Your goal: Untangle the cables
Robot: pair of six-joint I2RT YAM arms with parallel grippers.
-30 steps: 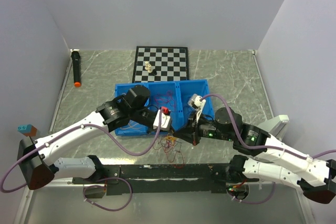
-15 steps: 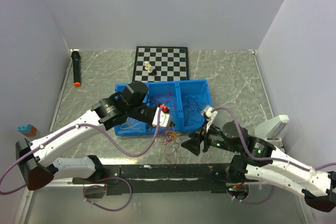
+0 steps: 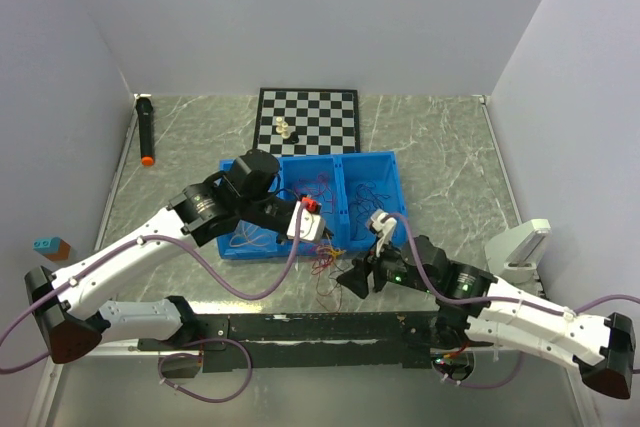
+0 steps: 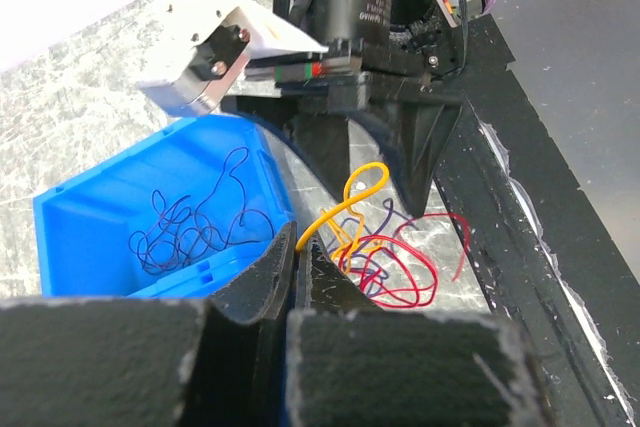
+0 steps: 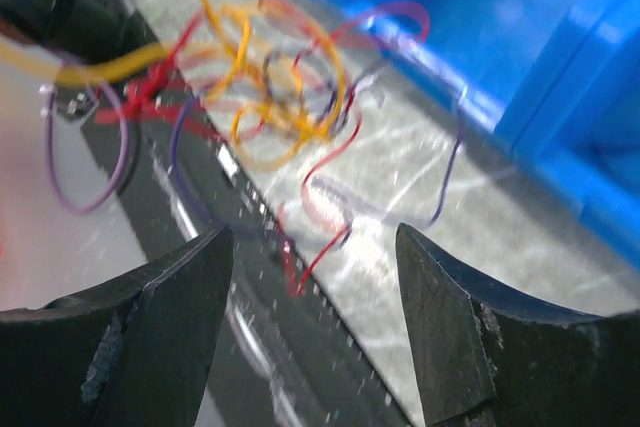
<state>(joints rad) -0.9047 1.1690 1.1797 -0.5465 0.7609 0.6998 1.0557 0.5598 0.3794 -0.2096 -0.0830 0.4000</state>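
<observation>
Top external view, from the near edge outward: both arm bases sit at a black rail point(image 3: 320, 327). Just beyond it, on the marbled grey table point(image 3: 450, 147), lies the loose bunch of cables point(image 3: 326, 272). It is a tangle of yellow-orange, red and dark purple strands between the rail and the front wall of a blue bin point(image 3: 312, 160).

The right gripper point(image 3: 352, 278) sits low, just to the right of the bunch. Its fingers are spread wide with nothing between them, and its wrist camera looks through that gap at the blurred tangle on the table.

The left gripper point(image 3: 321, 244) reaches over the bin's front wall from the left, above the bunch. In the left wrist view its fingers point(image 4: 262, 282) are pressed together. One yellow strand starts right at their tip and arches up clear of the rest, so it appears pinched there. The two grippers face each other across the tangle, near but apart.

More thin wires lie loose inside the bin. Dark purple ones fill one compartment in the left wrist view, and reddish ones show beside the left arm's wrist from above.

Past the bin lies a chessboard point(image 3: 320, 107) carrying a few chess pieces point(image 3: 284, 129). A black microphone point(image 3: 146, 132) with an orange tip lies far left, near the wall.
</observation>
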